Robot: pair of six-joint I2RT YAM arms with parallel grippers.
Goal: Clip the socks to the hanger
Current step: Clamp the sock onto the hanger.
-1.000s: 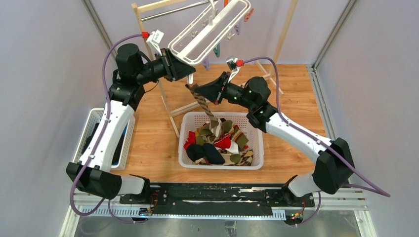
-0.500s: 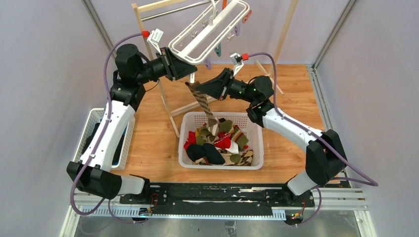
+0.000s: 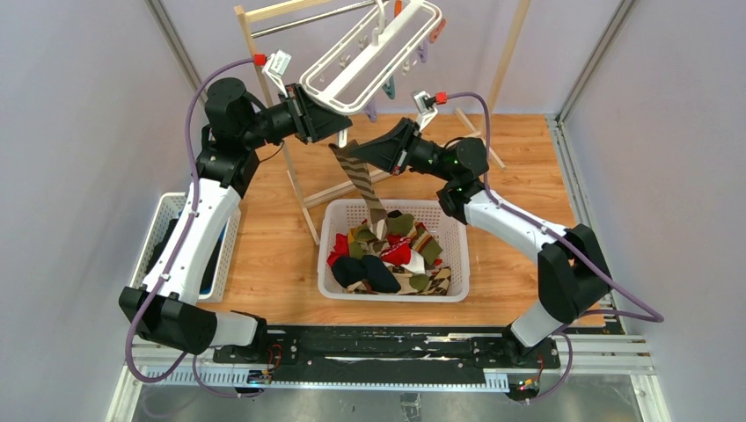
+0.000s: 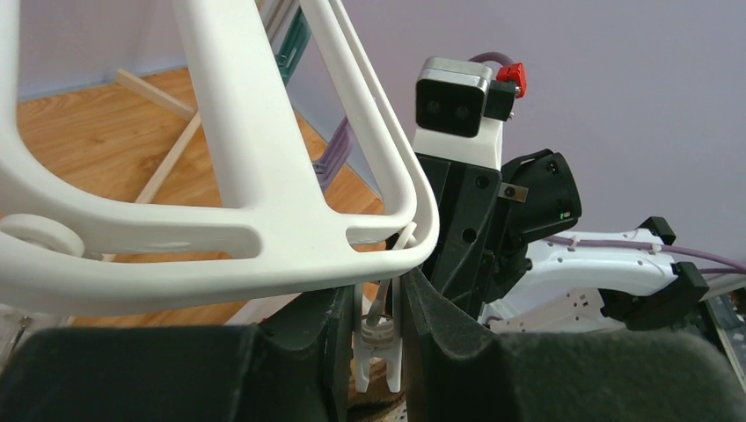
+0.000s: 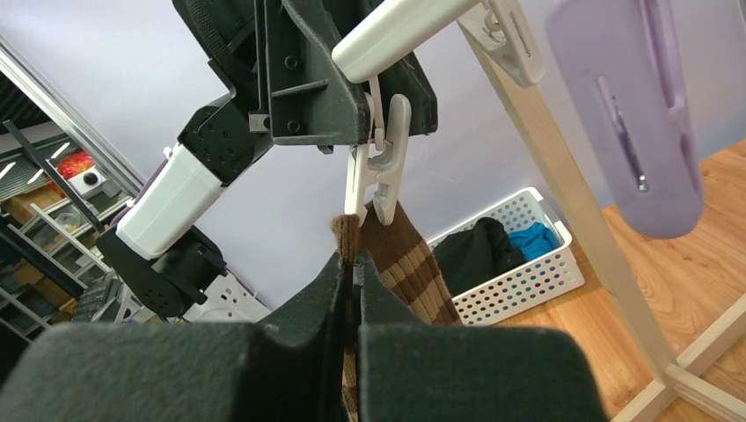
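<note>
left gripper [image 4: 378, 352] pinching the white clip [image 5: 383, 171] on the hanger [image 4: 255, 237] near end, right gripper [image 5: 354, 272] clamped on the brown striped sock [image 5: 409, 264] just under it, other socks [image 3: 391, 259] heaped in the white basket [image 3: 391, 295] by the table [image 3: 528, 167] near edge

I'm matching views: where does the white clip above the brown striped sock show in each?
Top external: white clip upper centre, above the brown striped sock.
Left wrist: clip bottom centre, under the hanger.
Right wrist: clip upper centre, at the sock's top.
Shared landmark: the hanger's white rail.
</note>
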